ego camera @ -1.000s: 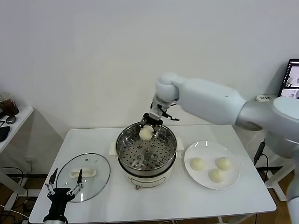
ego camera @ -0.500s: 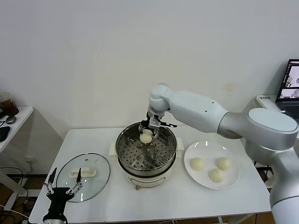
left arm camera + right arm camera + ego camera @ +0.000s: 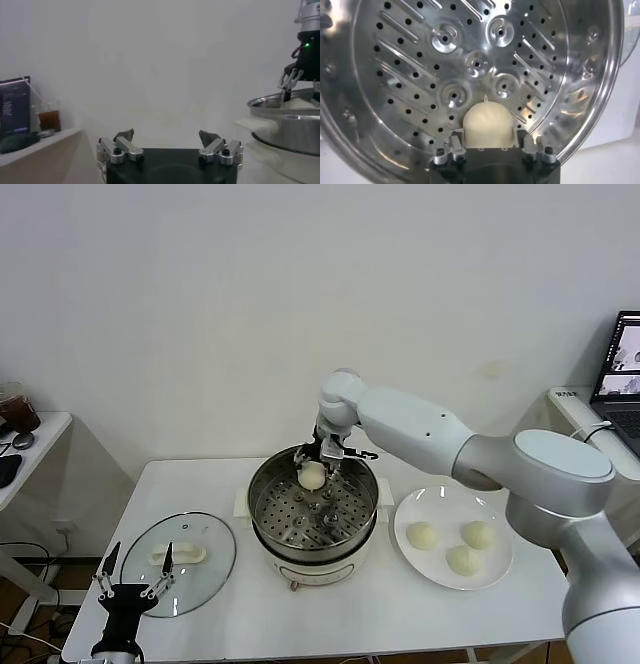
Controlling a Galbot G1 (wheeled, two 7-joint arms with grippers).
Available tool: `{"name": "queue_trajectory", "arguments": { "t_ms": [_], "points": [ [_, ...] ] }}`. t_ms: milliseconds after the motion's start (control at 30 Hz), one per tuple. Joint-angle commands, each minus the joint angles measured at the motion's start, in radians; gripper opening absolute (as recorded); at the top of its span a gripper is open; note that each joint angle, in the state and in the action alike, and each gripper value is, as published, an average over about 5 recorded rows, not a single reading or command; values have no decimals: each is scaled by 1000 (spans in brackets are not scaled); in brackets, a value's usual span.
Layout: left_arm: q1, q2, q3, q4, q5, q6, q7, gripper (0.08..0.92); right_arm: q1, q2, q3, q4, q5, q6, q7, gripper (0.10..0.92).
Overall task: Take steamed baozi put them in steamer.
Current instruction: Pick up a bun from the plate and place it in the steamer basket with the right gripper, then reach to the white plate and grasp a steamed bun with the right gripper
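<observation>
Nearest the robot, the left end effector [image 3: 133,587] hangs low off the table's [image 3: 330,624] front left corner, its fingers spread wide with nothing between them. It sits clear of the work, apparently parked so the other arm can move freely. Just beyond it the glass lid [image 3: 178,556] lies flat on the table, set aside so the steamer [image 3: 313,512] stays uncovered for loading.

To the right, a white plate [image 3: 455,536] holds three baozi [image 3: 463,560] in a loose cluster, apart from one another. It sits just beside the steamer, which keeps each carry short.

The steamer stands mid-table on its white base, with its perforated tray [image 3: 435,65] bare across most of its area. The fourth bao [image 3: 313,475] is at the far side of the tray, near the rim. The right end effector [image 3: 322,456] reaches down over that far rim, its fingers either side of the bao. In the right wrist view they look parted around it rather than squeezing, and the bao [image 3: 488,126] seems to rest on the tray. I judge this to be the release, with three buns left to move.

The table is plain white and smooth. Behind it is a bare pale wall. A side table with a drink [image 3: 14,407] stands far left, and a laptop [image 3: 622,376] sits far right.
</observation>
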Motion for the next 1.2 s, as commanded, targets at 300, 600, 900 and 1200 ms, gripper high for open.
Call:
{"name": "queue_trajectory", "arguments": {
  "t_ms": [300, 600, 900, 1200],
  "points": [
    [0, 13, -6, -13, -6, 9, 2, 823, 260, -240, -135, 351, 562, -488, -74, 822],
    [-6, 35, -11, -18, -18, 11, 5, 823, 367, -596, -197, 628, 788, -1108, -100, 823],
    [-13, 37, 5, -11, -11, 9, 6, 823, 200, -817, -199, 692, 709, -1245, -102, 823],
    [-14, 30, 2, -8, 1, 8, 6, 823, -97, -817, -31, 590, 555, -1135, -114, 823]
  ]
}}
